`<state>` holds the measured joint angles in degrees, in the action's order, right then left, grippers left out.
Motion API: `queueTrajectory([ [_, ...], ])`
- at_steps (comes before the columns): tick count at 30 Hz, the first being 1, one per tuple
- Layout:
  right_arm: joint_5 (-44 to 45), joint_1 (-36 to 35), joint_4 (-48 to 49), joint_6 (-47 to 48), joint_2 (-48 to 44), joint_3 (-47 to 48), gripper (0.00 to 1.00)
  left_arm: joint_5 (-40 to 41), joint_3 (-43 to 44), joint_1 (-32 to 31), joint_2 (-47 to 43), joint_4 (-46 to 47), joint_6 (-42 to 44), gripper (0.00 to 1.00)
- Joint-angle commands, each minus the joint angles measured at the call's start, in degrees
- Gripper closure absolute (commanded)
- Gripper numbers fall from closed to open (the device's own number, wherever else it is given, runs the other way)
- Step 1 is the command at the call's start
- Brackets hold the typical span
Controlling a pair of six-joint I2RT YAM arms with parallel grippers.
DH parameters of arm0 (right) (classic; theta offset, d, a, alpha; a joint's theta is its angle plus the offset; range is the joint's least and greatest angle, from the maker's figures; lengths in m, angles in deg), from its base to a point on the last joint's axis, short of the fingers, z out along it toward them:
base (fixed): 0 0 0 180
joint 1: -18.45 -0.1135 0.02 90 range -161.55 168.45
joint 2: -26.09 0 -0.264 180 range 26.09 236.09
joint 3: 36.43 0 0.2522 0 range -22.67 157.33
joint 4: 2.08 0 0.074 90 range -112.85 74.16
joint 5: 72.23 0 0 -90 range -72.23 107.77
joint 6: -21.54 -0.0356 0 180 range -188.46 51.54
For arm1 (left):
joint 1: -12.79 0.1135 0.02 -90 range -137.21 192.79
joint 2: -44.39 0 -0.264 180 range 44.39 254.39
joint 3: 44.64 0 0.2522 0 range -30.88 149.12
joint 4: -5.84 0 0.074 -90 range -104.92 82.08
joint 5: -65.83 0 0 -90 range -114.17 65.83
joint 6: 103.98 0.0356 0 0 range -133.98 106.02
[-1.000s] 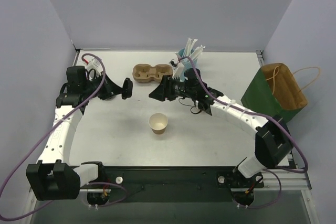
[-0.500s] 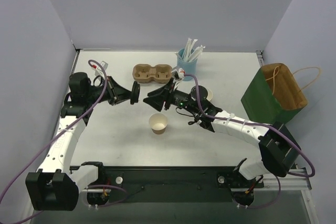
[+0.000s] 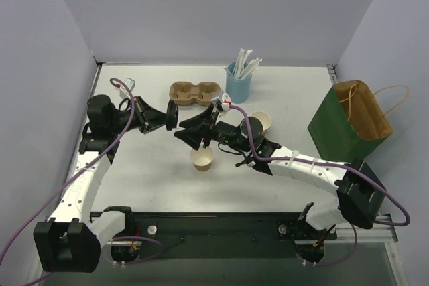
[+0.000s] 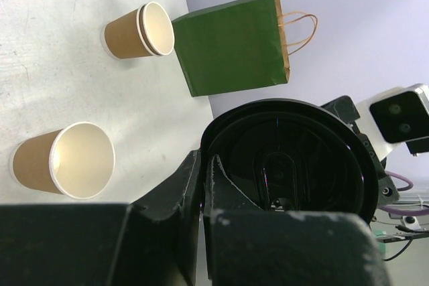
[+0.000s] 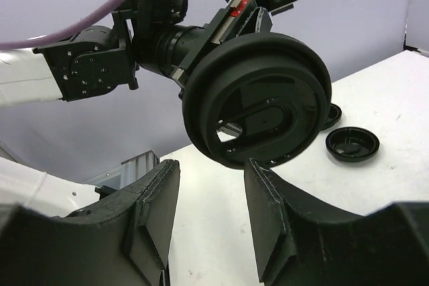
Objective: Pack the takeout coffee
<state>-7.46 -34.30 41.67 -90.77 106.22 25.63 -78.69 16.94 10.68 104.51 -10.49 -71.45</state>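
Bench (image 3: 288, 92): green bag (image 3: 338, 128) at far right, no print legible on it or anywhere else.
Right claw (image 5: 213, 164): spread, tips flanking the lid's lower edge; contact not discernible.
Left claw (image 3: 163, 118): pinching black lid (image 5: 258, 98), disc held on edge, face toward right claw.
Cup (image 3: 202, 159): upright, open, on bench just under right claw; left claw farther, up-left.

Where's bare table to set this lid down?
Bare: back right, between the straw cup and the bag; also the front strip before the single cup. Crowded: the middle, where the left gripper and right gripper meet by that cup.
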Motion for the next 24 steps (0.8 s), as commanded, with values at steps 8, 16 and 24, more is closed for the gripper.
queueTrajectory([
  [8,4.05,-3.06,4.18,3.76,2.21,6.81,0.76,1.52,-1.4,-0.7,-2.2,5.47,-2.2,1.0],
  [16,8.53,-3.32,2.52,4.2,1.08,5.23,1.0,2.4,-0.62,-0.7,-2.64,3.02,1.29,0.75],
  [24,18.98,-3.23,-38.13,4.29,-4.11,14.18,1.0,17.31,11.06,1.57,0.51,-29.07,23.52,0.21],
])
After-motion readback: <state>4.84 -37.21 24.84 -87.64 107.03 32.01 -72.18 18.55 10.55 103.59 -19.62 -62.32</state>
